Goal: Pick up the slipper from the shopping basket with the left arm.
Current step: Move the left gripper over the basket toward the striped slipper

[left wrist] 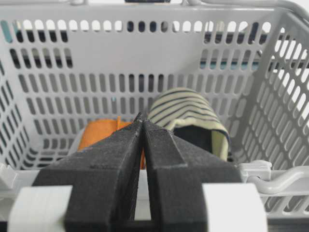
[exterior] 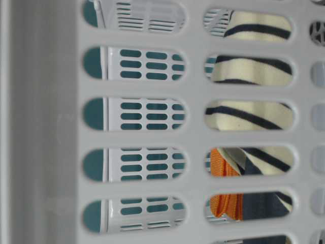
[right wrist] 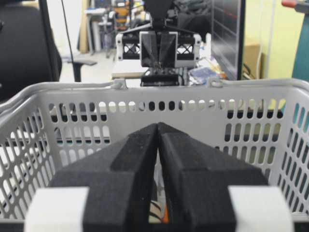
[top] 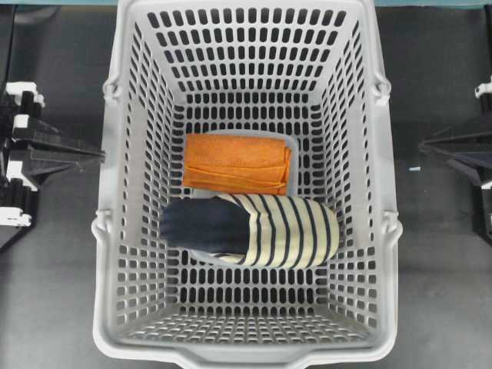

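The cream and navy striped slipper (top: 265,231) lies sole down on the floor of the light grey shopping basket (top: 115,231), with its dark opening towards the view's left. It also shows in the left wrist view (left wrist: 186,112) and through the slots in the table-level view (exterior: 251,71). My left gripper (top: 98,156) is shut and empty, outside the basket's left wall; in its wrist view (left wrist: 142,120) it points over the rim towards the slipper. My right gripper (top: 423,144) is shut and empty, outside the right wall, and its own view (right wrist: 158,126) faces the basket rim (right wrist: 72,87).
A folded orange cloth (top: 237,164) lies just behind the slipper, touching it, and also shows in the left wrist view (left wrist: 99,135). The basket's tall slotted walls (left wrist: 145,63) stand between both grippers and the slipper. The opposite arm (right wrist: 159,48) shows across the basket.
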